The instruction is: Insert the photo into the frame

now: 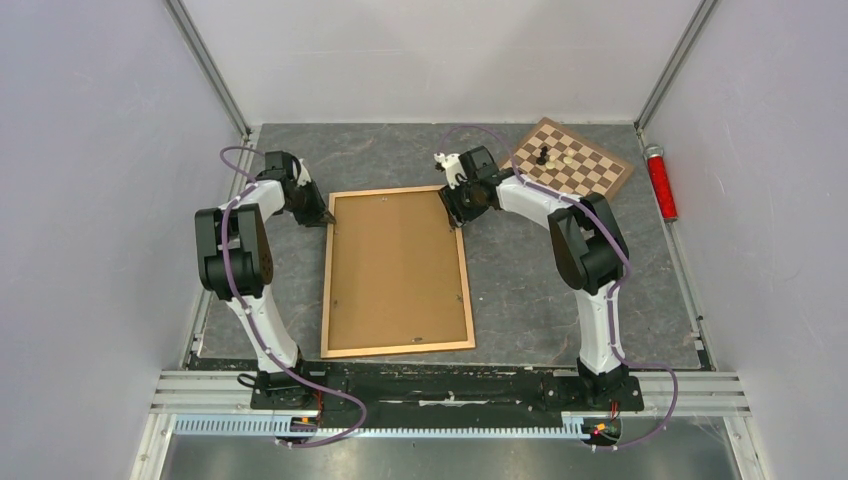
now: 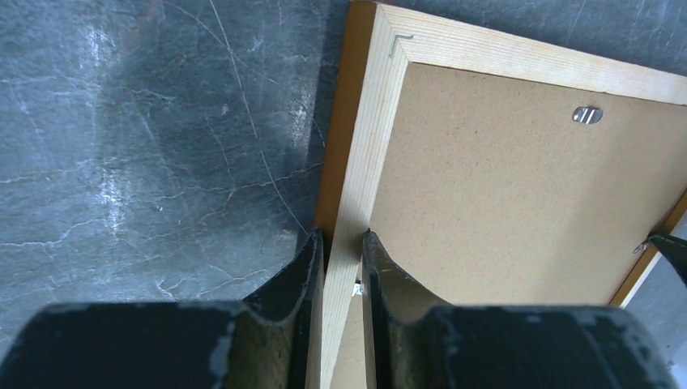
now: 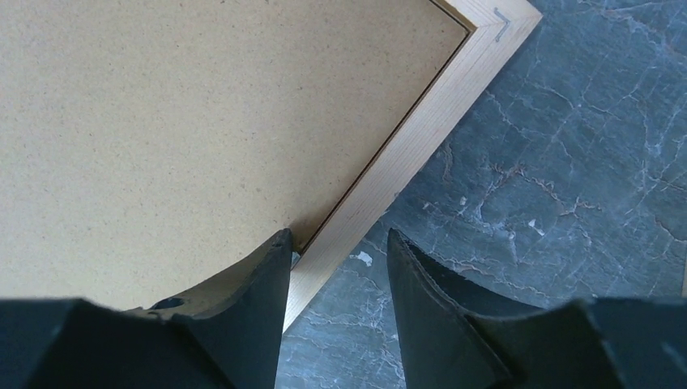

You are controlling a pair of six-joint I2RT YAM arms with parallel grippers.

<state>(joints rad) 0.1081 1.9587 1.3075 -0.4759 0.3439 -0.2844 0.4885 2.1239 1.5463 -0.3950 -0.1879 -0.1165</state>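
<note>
The frame [image 1: 327, 285] lies flat on the grey table, back side up, with a plain brown backing board [image 1: 395, 265] filling it. The photo is hidden. My left gripper [image 1: 322, 214] is at the frame's far-left corner, shut on the pale wooden left rail [image 2: 369, 154], one finger on each side [image 2: 342, 239]. My right gripper [image 1: 455, 218] stands open at the far-right corner. In the right wrist view its left finger rests over the board [image 3: 178, 121] and its right finger hangs over bare table, with the rail [image 3: 421, 134] passing between them [image 3: 339, 239].
A brown-and-cream chessboard [image 1: 572, 158] with a few pieces [image 1: 543, 155] sits at the back right. A red cylinder [image 1: 660, 182] lies by the right wall. A metal clip [image 2: 586, 115] is fixed to the backing board. Walls enclose the table on three sides.
</note>
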